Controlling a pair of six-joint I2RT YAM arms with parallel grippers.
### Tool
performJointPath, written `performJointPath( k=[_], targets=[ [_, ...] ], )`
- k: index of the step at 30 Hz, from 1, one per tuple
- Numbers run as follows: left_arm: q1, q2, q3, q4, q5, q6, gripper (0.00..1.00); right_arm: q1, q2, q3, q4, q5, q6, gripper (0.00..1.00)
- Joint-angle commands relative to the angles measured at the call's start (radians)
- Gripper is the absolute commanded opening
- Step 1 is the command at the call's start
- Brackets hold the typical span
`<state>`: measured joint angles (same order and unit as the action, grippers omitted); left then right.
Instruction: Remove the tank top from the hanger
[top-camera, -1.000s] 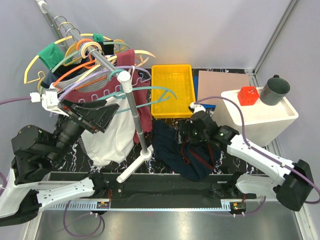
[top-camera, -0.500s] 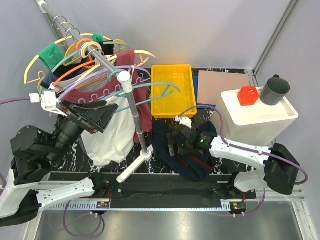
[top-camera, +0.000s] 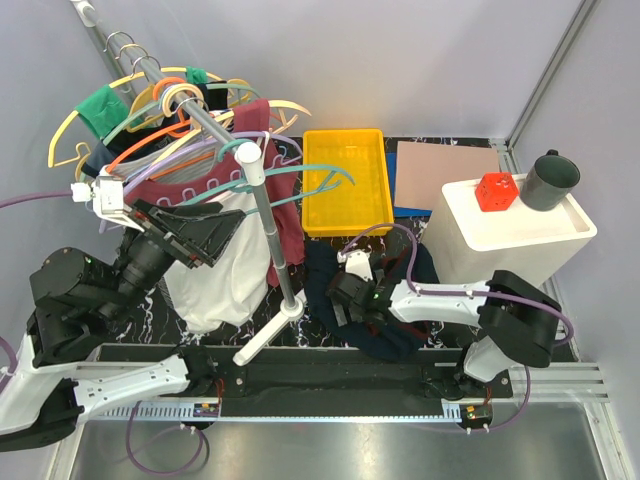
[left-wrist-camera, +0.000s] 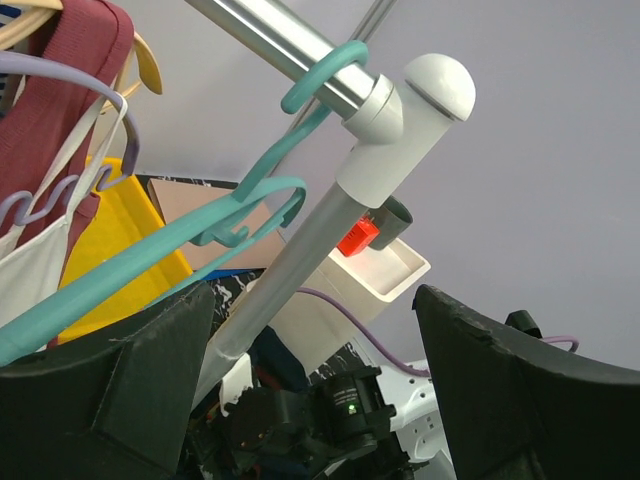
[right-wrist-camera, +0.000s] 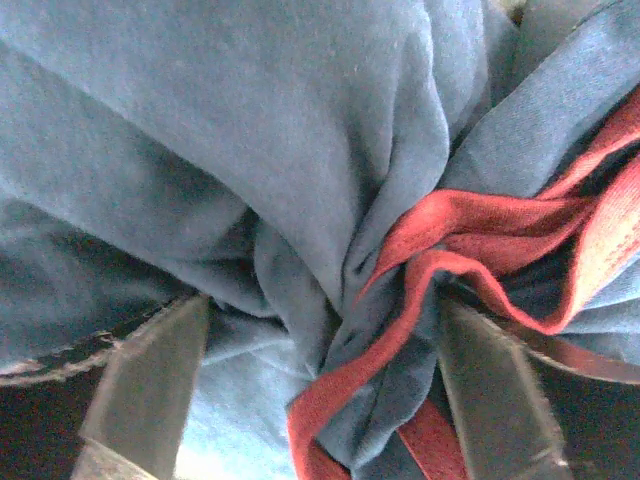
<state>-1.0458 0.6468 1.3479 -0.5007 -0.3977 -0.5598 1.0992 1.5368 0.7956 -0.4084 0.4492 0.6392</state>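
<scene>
The navy tank top (top-camera: 385, 325) with maroon trim lies crumpled on the table, off the hanger. The teal hanger (top-camera: 300, 172) hangs bare by its hook from the rack's rail, its arm (left-wrist-camera: 150, 255) running across the left wrist view. My right gripper (top-camera: 345, 290) is pressed down into the tank top (right-wrist-camera: 300, 150); its jaws stand open, with bunched navy cloth and a red trim fold between the fingers (right-wrist-camera: 150, 370). My left gripper (top-camera: 215, 225) is raised beside the rack's pole, open and empty (left-wrist-camera: 315, 400).
The rack's white pole (top-camera: 270, 240) stands between the arms, with several hangers and a maroon-and-white shirt (top-camera: 215, 270) on its rail. A yellow tray (top-camera: 345, 200) sits behind the tank top. At the right stands a white box (top-camera: 520, 240) with a red cube (top-camera: 497, 190) and a dark cup (top-camera: 555, 180).
My right arm has swung left and nearer, bringing its gripper down onto the left part of the tank top. The left gripper has hardly moved.
</scene>
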Motion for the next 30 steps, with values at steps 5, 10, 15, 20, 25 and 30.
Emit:
performJointPath(
  k=[5, 10, 15, 20, 25, 30],
  targets=[
    [-0.002, -0.018, -0.01, 0.028, 0.019, -0.025, 0.85, 0.018, 0.0, -0.021, 0.056, 0.103, 0.059, 0.41],
    [-0.002, -0.022, -0.009, 0.028, 0.013, -0.017, 0.85, 0.016, -0.05, -0.022, 0.056, 0.155, 0.007, 0.04],
    [-0.002, -0.018, -0.003, 0.027, 0.01, 0.001, 0.85, 0.018, -0.214, -0.019, 0.059, 0.216, -0.058, 0.0],
    [-0.003, -0.021, -0.004, 0.025, 0.002, 0.012, 0.85, -0.022, -0.377, 0.042, 0.079, 0.179, -0.148, 0.0],
    [-0.002, -0.019, 0.003, 0.027, 0.0, 0.021, 0.85, -0.183, -0.435, 0.143, 0.095, 0.056, -0.194, 0.0],
    [-0.003, -0.027, 0.002, 0.028, -0.001, 0.02, 0.85, -0.301, -0.389, 0.309, 0.169, -0.087, -0.309, 0.0]
  ],
)
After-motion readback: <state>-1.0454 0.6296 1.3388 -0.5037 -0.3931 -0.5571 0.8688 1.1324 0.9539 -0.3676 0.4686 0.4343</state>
